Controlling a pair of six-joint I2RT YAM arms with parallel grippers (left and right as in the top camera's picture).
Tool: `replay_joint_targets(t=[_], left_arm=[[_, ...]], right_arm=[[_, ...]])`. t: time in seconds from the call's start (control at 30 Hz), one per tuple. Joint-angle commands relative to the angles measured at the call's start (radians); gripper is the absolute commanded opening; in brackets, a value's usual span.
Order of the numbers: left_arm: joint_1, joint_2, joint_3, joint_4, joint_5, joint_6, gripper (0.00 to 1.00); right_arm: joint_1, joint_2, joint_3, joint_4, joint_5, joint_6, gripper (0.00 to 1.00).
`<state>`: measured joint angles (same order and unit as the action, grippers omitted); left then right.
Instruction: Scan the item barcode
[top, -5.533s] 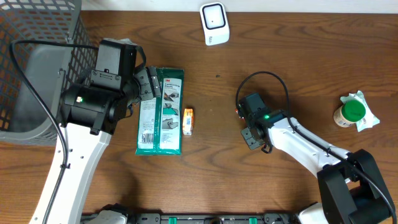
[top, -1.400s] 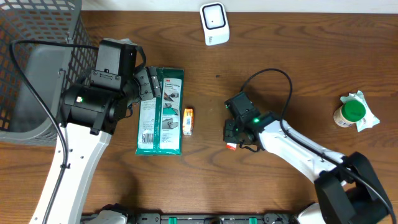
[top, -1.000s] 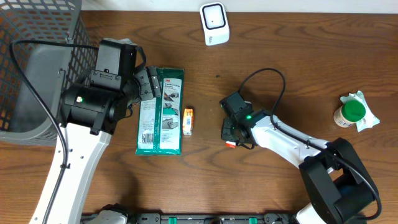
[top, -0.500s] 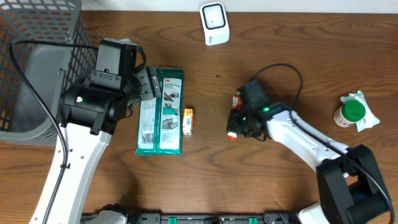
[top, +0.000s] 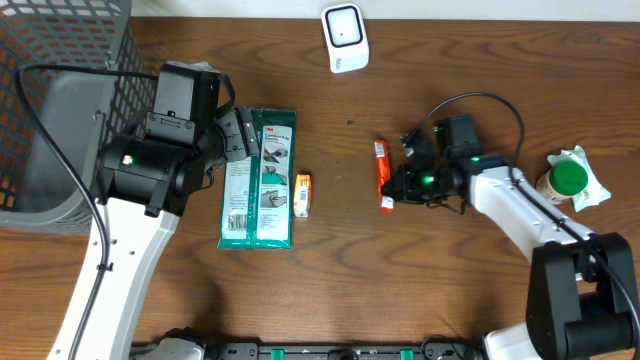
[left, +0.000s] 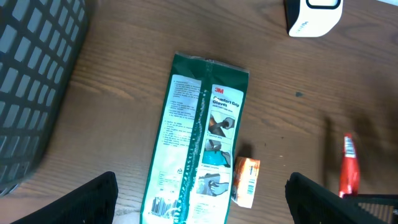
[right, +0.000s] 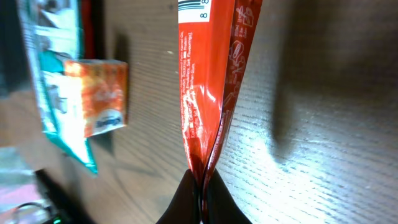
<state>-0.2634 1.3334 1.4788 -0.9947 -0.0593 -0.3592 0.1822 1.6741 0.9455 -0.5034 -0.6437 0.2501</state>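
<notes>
My right gripper (right: 200, 194) is pinched fully closed on the sealed end of a red packet (right: 211, 74). In the right wrist view the packet runs from the fingertips (right: 188, 198) at the bottom edge straight up the frame. It is turned edge-on, and printed barcode bars show at the very top. A shadow falls on the wood to its right, and I cannot tell whether the packet touches the table.

Overhead, the packet (top: 382, 175) is a thin strip right of centre, with the right gripper (top: 392, 196) at its lower end. The white scanner (top: 345, 38) stands well apart at the top centre edge.

My left gripper (left: 199, 208) is spread wide with nothing in it. It hangs over the far half of a green glove package (left: 199, 143) lying flat. A small orange box (left: 245, 182) lies just beside that package's right edge. A grey plastic basket (top: 60, 60) fills the upper left. At the far right a green-capped bottle (top: 570, 180) rests on crumpled white paper.
</notes>
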Motion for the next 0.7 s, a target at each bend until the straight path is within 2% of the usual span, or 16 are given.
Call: replay_joint_targets(t=[0.0, 0.17, 0.37, 0.53, 0.67], left_arm=[[0.005, 0.002, 0.016, -0.002, -0.013, 0.010, 0.86], [0.005, 0.002, 0.016, -0.002, -0.013, 0.010, 0.86], [0.005, 0.002, 0.016, -0.002, -0.013, 0.010, 0.86], [0.005, 0.002, 0.016, -0.002, -0.013, 0.010, 0.86], [0.005, 0.002, 0.016, -0.002, -0.013, 0.010, 0.86]], right_arm=[[-0.064, -0.013, 0.005, 0.005, -0.155, -0.053, 0.01], [-0.107, -0.011, -0.038, 0.032, -0.195, -0.055, 0.01], [-0.112, -0.011, -0.153, 0.235, -0.323, -0.016, 0.01], [-0.119, -0.005, -0.236, 0.364, -0.338, 0.034, 0.01], [-0.119, 0.010, -0.265, 0.381, -0.321, 0.034, 0.01]])
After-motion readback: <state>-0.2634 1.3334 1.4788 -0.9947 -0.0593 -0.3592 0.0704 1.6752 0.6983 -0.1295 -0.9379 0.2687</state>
